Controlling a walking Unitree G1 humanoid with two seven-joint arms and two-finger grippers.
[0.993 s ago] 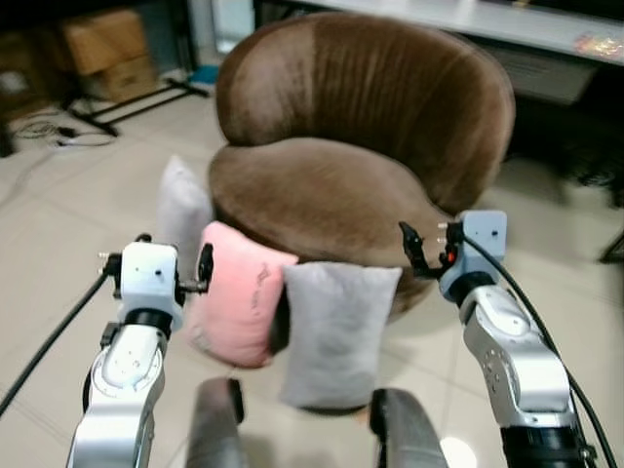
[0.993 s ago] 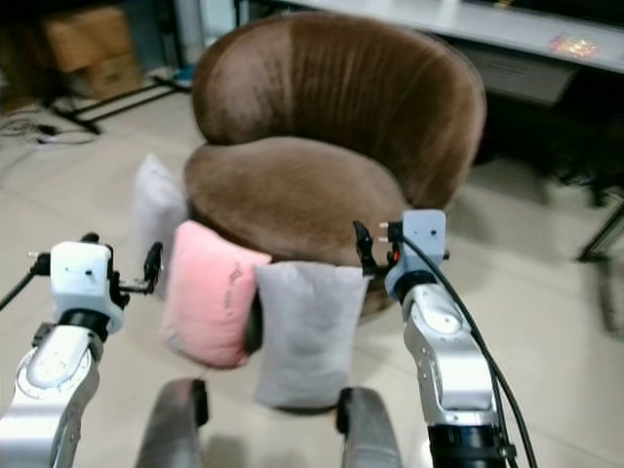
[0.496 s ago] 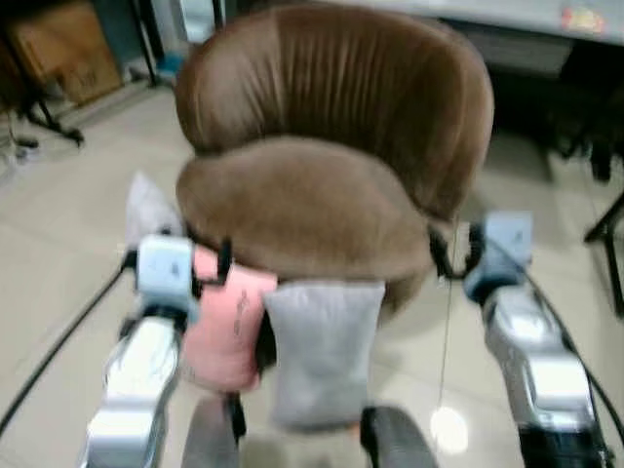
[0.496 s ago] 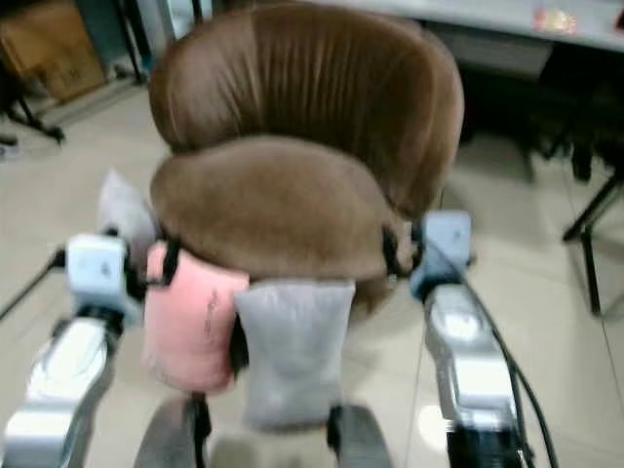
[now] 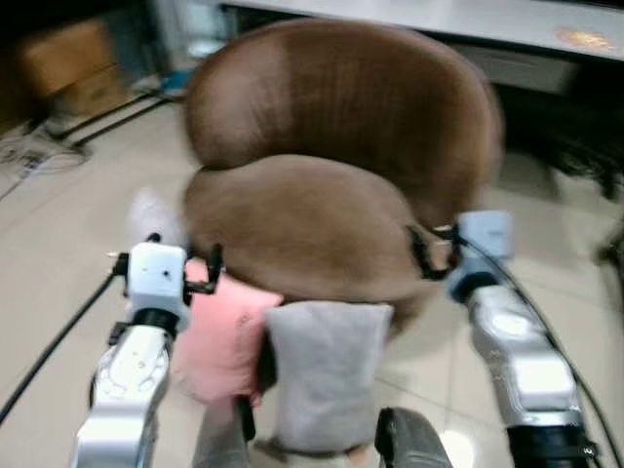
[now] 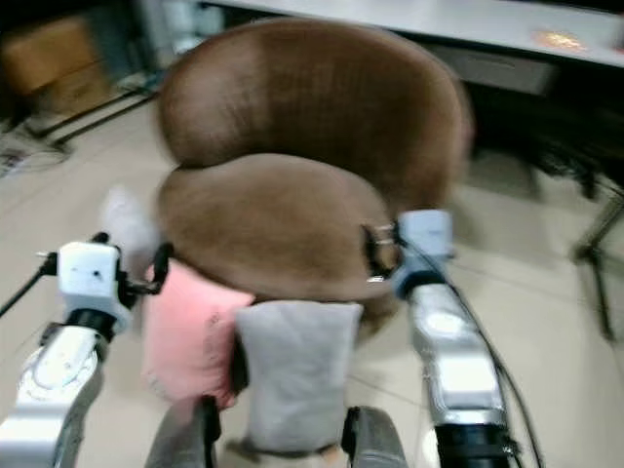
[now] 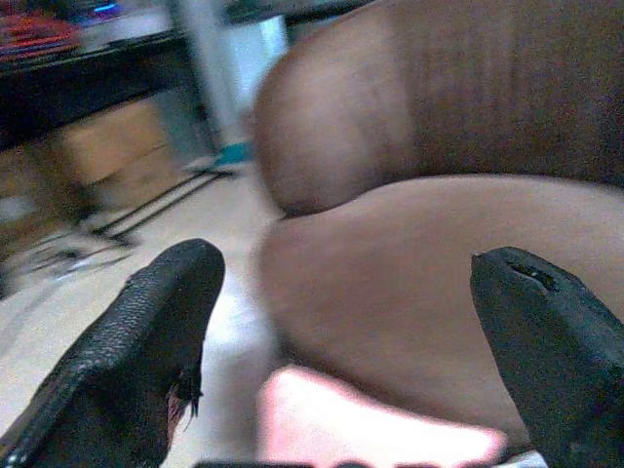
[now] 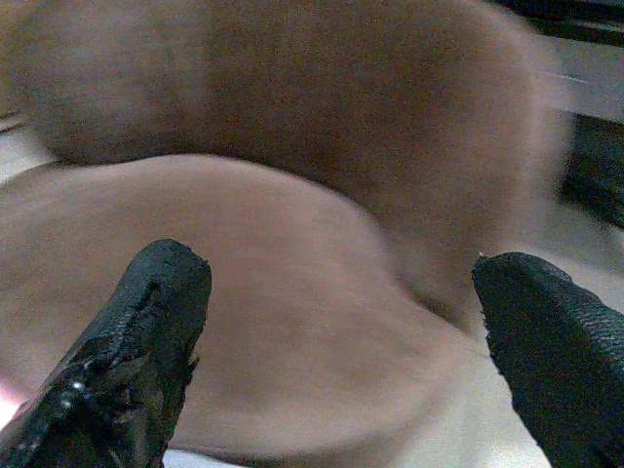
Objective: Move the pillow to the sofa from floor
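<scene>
A pink pillow (image 5: 229, 336) and a grey pillow (image 5: 327, 375) lean upright on the floor against the front of the brown round sofa (image 5: 322, 210). A pale grey pillow (image 5: 154, 213) stands at the sofa's left side. My left gripper (image 5: 166, 258) is raised above the pink pillow, open and holding nothing. In the left wrist view its fingers (image 7: 146, 351) frame the sofa seat and the pink pillow (image 7: 370, 434). My right gripper (image 5: 436, 246) hovers open by the sofa's right front edge. Its fingers (image 8: 127, 351) face the seat.
The pictures are blurred. Cardboard boxes (image 5: 73, 63) and floor cables (image 5: 29, 146) lie at the back left. A white desk (image 5: 439, 15) runs behind the sofa, with dark legs of furniture (image 6: 595, 253) to the right. My knees (image 5: 409, 444) show at the bottom.
The whole picture has swung and shifted, so the camera moved and the sofa looks nearer. Both grippers stay raised and open. The pillows have not moved.
</scene>
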